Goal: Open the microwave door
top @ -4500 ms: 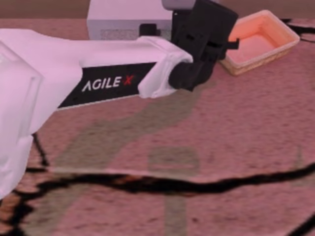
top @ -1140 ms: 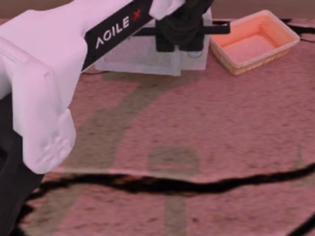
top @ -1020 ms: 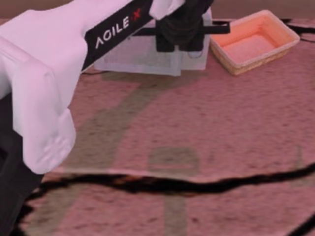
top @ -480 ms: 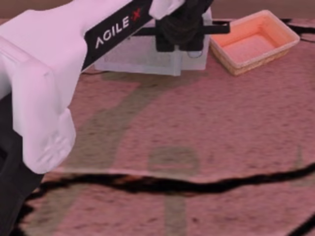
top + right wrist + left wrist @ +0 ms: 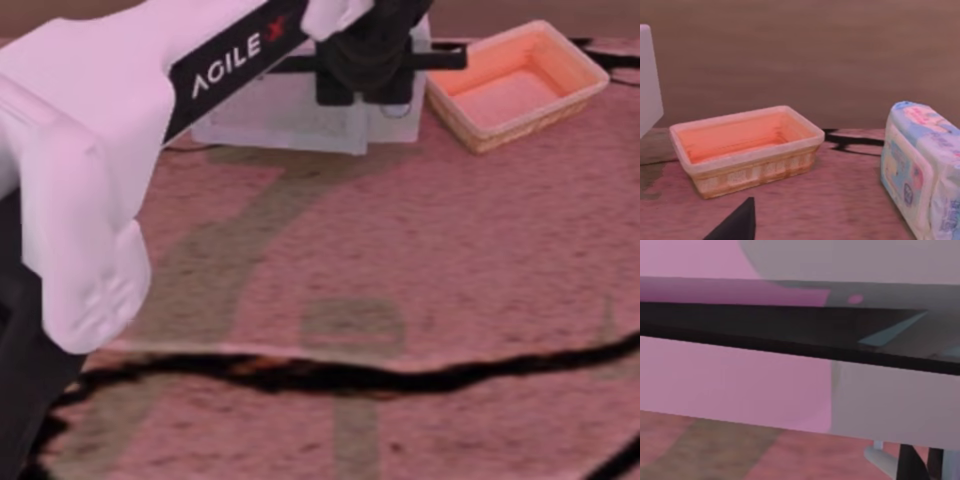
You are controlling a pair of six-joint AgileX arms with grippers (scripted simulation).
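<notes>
Microwave (image 5: 300, 115) is sitting at the surface's (image 5: 450, 280) far edge, its door (image 5: 285, 125) lying swung out toward the near side. Left claw (image 5: 365, 65) is hanging right over the door's free end; whether it is clamped, I cannot tell. Basket (image 5: 520, 85) is sitting just beside, rightward. Right arm is out of the top view.

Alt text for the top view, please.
The left arm reaches across the table's far left, its gripper over the microwave; a wicker basket sits to the right on the reddish table.
</notes>
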